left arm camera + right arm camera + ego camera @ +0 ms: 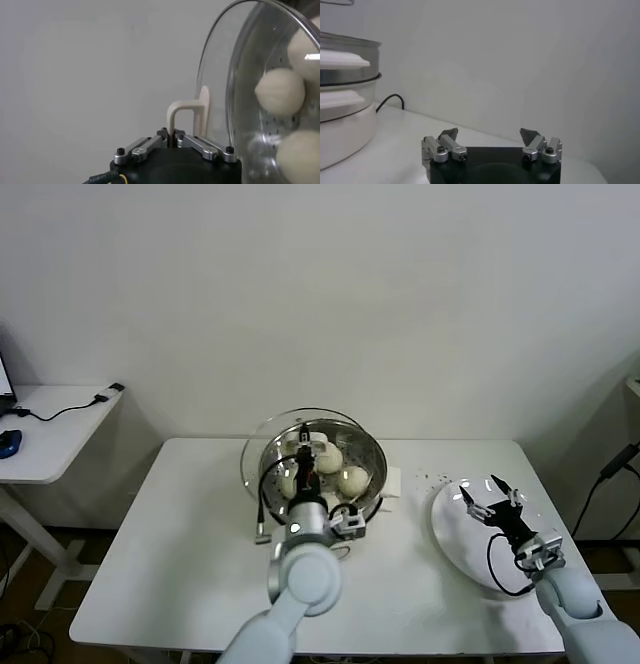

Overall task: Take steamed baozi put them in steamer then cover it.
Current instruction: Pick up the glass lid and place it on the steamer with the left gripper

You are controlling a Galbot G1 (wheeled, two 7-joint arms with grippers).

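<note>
The steel steamer [374, 452] stands on its white pot base at the middle back of the table. Several off-white baozi [353, 480] lie inside it. My left gripper [305, 452] is shut on the white bar handle [179, 111] of the clear glass cover [254, 450]. It holds the cover tilted on edge over the steamer. In the left wrist view the baozi [280, 91] show through the glass [216, 75]. My right gripper [480, 484] is open and empty above the bare white plate [455, 536] at the right. It shows in its own view [490, 136], with the steamer [345, 65] off to one side.
A side desk [50, 434] with a black cable and a blue mouse [8, 442] stands at the far left. The steamer's white side handles stick out at its right, with dark crumbs [432, 476] behind the plate. A wall is close behind the table.
</note>
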